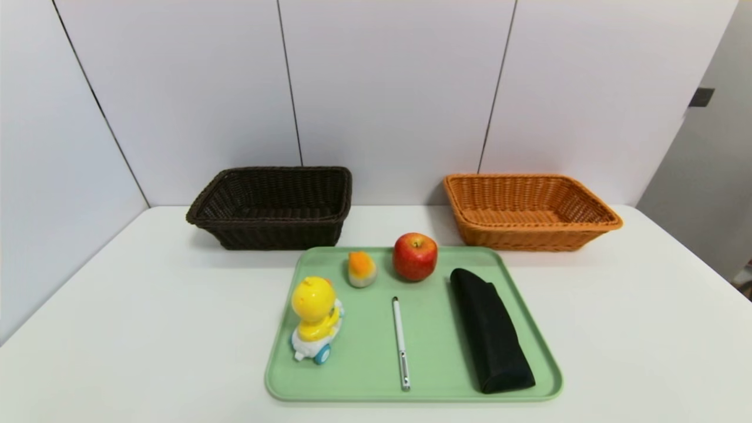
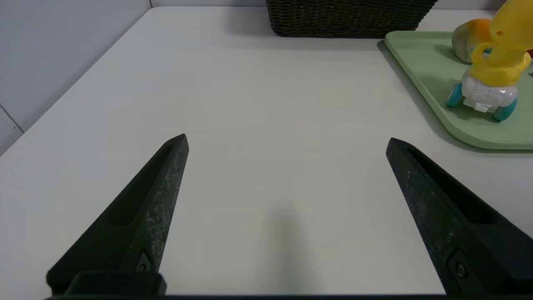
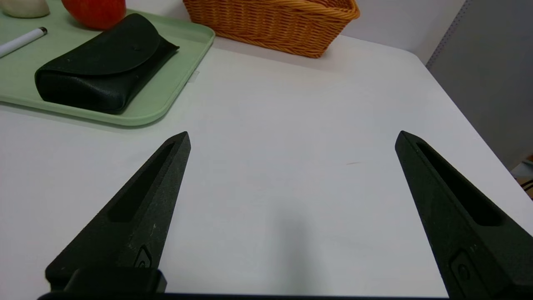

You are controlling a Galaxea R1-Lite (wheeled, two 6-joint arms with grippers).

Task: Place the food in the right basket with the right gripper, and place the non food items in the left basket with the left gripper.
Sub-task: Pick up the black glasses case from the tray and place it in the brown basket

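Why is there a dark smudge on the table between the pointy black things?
Left wrist view: a soft shadow on the table under the open left end effector. Right wrist view: the same under the open right end effector. Head view: the tray casts only a thin shadow, so lighting is soft.
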